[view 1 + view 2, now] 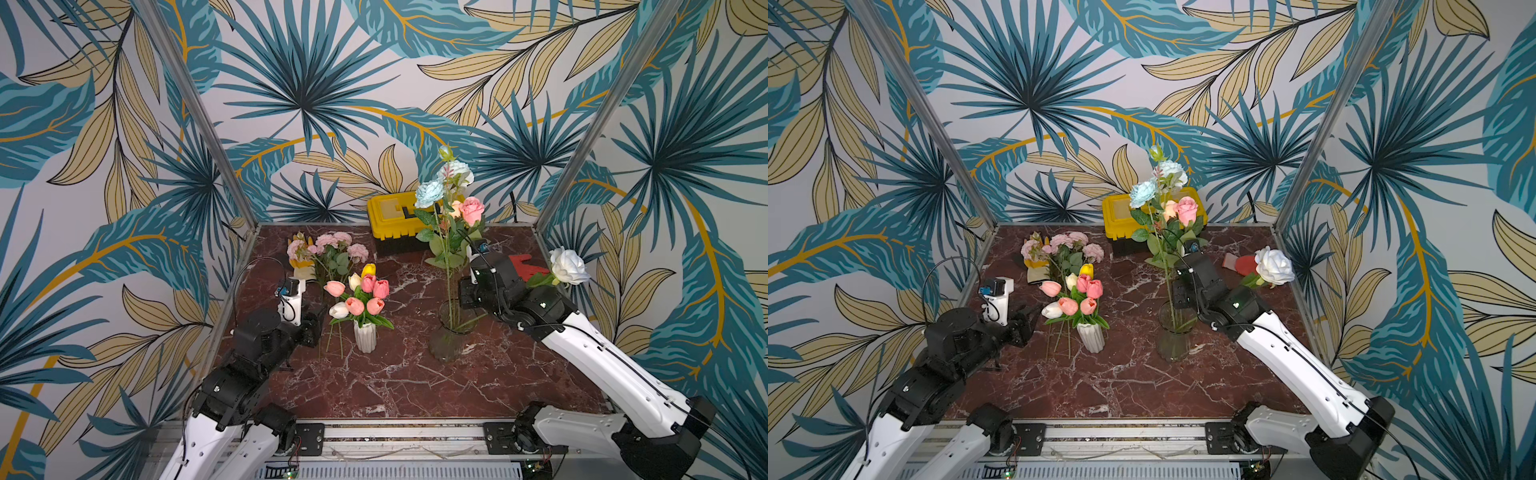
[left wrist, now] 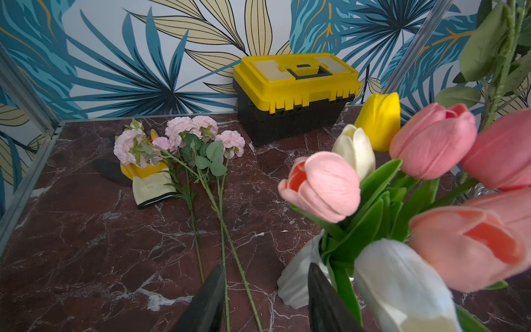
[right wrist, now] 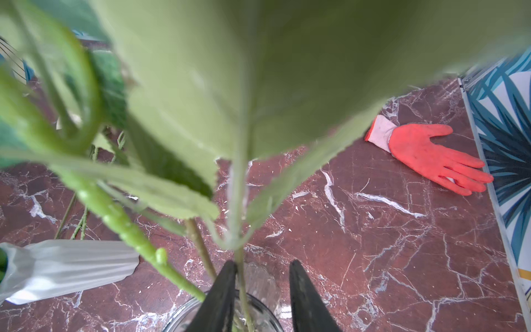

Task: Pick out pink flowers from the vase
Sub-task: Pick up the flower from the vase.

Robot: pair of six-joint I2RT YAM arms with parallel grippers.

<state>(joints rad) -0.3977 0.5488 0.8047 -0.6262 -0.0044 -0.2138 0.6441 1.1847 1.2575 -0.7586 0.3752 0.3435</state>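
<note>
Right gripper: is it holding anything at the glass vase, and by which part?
Nothing is held yet. The right gripper stands open at the glass vase, with one green stem between its jaws, close beside one finger but not clamped.

Soft, even, bright light; top views sharp with bowed edges; right wrist view's near leaves (image 3: 258, 86) badly blurred.

Looking like staged robot test cell, not home: aluminium posts (image 1: 199, 112) framing booth, leaf-print backdrop panels (image 1: 316, 83) standing in as walls, marble-print tabletop (image 1: 395, 374) sitting behind metal rail (image 1: 399, 434) carrying arm mounts (image 1: 309, 438), yellow toolbox (image 1: 390, 216) sitting at back.
</note>
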